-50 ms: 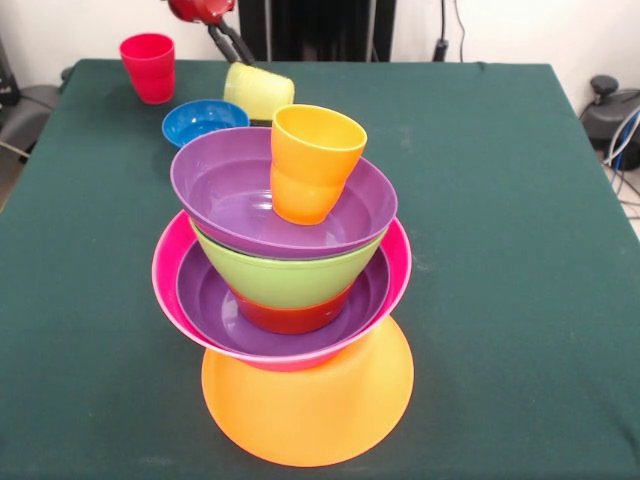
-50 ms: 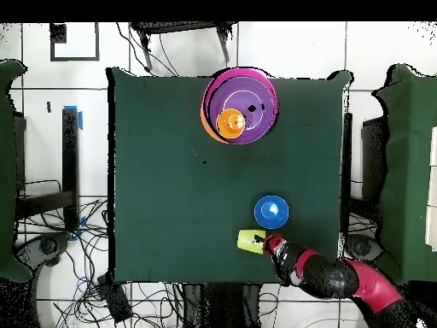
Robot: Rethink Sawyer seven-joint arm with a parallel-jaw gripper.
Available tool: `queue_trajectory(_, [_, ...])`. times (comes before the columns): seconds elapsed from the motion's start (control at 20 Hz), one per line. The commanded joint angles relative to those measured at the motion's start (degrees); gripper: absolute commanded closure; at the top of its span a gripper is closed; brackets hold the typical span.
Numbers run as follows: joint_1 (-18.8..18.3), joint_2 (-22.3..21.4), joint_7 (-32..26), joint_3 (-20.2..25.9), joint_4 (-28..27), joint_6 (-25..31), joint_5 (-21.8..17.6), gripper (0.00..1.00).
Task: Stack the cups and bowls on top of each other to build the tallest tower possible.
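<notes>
Seven pieces are seen stacked in the front view: the tower [image 1: 290, 290] rises from an upturned orange bowl [image 1: 308, 415], then a hot pink bowl [image 1: 400, 262], a purple bowl [image 1: 215, 305], a small red-orange bowl [image 1: 290, 315], a lime green bowl [image 1: 285, 277] and a second purple bowl [image 1: 225, 190], with an orange cup [image 1: 310, 160] standing upright but slightly tilted inside the top bowl. Behind it, a blue bowl [image 1: 200, 120] and a red cup [image 1: 149, 66] stand on the desk [image 1: 500, 200]. The pale yellow cup [image 1: 259, 92] is tipped on its side and appears to be pinched at its rim by the jaws of the gripper [image 1: 235, 45] — the contact itself is small and partly hidden.

In the overhead view, the tower is found near the desk's far edge, while the yellow cup lies just beside the blue bowl, close to the robot's edge, with the gripper at its mouth. The red cup cannot be made out here.

The cup is judged light, thin-walled and glossy — likely slippery and somewhat flexible, so a hold across the rim wall seems best. The pile looks lopsided and could be toppled by a hard landing.

The desk is covered in dark green cloth; cables and dark furniture are visible on the pale tiled floor [image 2: 51, 102] around it.
</notes>
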Motion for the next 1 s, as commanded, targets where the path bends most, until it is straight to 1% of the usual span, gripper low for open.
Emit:
queue_trajectory(0.05, [1.12,1.69,-15.71,0.10,-8.23,5.23,-2.01,0.00])
queue_trajectory(0.2, [1.34,2.70,-15.63,-0.27,-8.65,4.85,-2.49,0.00])
queue_trajectory(0.6, [1.34,3.49,-15.81,-0.21,-9.18,4.78,-2.67,0.00])
queue_trajectory(1.0, [1.24,1.86,-16.00,0.93,-8.35,6.34,-1.31,0.00])
